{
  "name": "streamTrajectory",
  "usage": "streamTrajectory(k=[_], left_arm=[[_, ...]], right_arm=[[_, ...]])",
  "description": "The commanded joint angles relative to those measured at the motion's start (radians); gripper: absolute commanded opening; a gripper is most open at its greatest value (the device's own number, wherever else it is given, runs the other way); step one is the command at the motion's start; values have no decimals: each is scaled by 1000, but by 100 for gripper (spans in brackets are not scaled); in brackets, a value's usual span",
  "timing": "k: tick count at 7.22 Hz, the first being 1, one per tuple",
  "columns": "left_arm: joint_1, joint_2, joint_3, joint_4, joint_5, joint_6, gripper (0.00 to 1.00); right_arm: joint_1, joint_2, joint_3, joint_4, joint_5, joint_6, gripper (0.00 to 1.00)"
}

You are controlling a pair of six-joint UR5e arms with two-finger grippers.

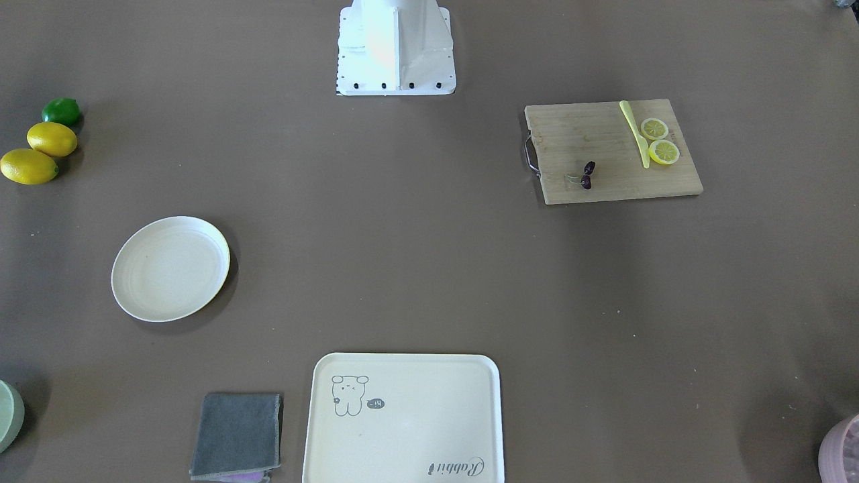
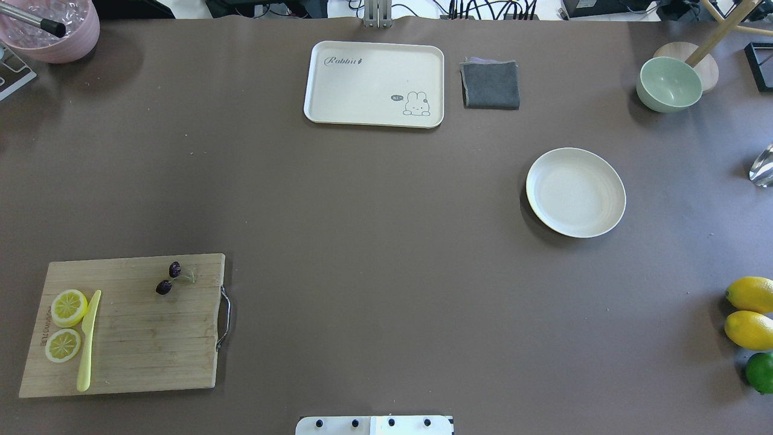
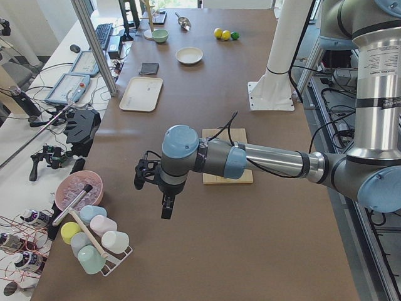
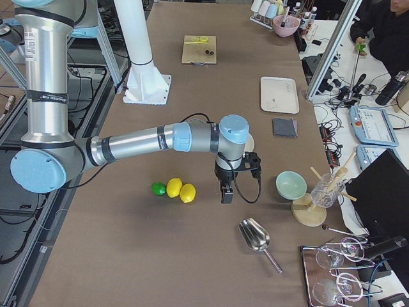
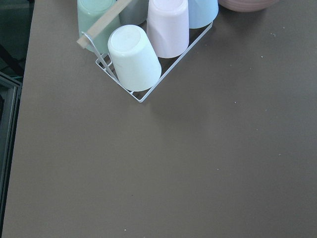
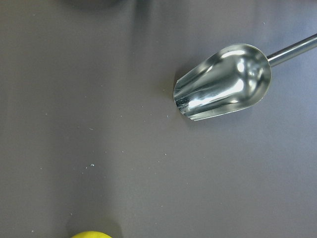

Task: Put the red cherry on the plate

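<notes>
The red cherry [image 1: 588,175] [image 2: 168,278], two dark maroon fruits on a thin green stem, lies on a wooden cutting board [image 1: 611,151] [image 2: 130,326]. The round cream plate [image 1: 171,268] [image 2: 575,192] [image 3: 189,56] sits bare on the other half of the table, far from the cherry. My left gripper [image 3: 167,210] hangs over the table end near a cup rack, seen only from the side, so I cannot tell its state. My right gripper [image 4: 226,194] hovers at the opposite end beside the lemons, and I cannot tell its state either. Neither gripper is near the cherry or the plate.
Two lemon slices [image 2: 66,325] and a yellow knife [image 2: 88,341] share the board. A cream rabbit tray [image 2: 374,83] and grey cloth [image 2: 490,84] lie at the far edge. Lemons and a lime [image 2: 752,329], a green bowl [image 2: 669,83], a metal scoop [image 6: 223,82], a cup rack [image 5: 141,49] and a pink bowl [image 2: 54,30] stand around.
</notes>
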Motion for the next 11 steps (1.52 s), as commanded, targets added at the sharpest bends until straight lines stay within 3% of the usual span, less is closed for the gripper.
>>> streamTrajectory(k=[1, 4, 6, 8, 10, 11], left_arm=[[36, -3, 60, -152, -57, -95, 98], [89, 2, 102, -321, -111, -176, 98], [88, 40, 106, -438, -107, -184, 98], [88, 37, 105, -443, -108, -250, 98], [88, 37, 102, -443, -111, -253, 98], [88, 37, 100, -443, -111, -253, 98]], right_arm=[[-12, 8, 5, 81, 31, 6, 100], [-243, 75, 0, 282, 53, 302, 100], [-423, 115, -32, 508, -3, 559, 100], [-524, 120, -186, 769, -89, 683, 100], [-583, 118, -329, 978, -105, 834, 100], [-600, 117, -339, 999, -107, 871, 100]])
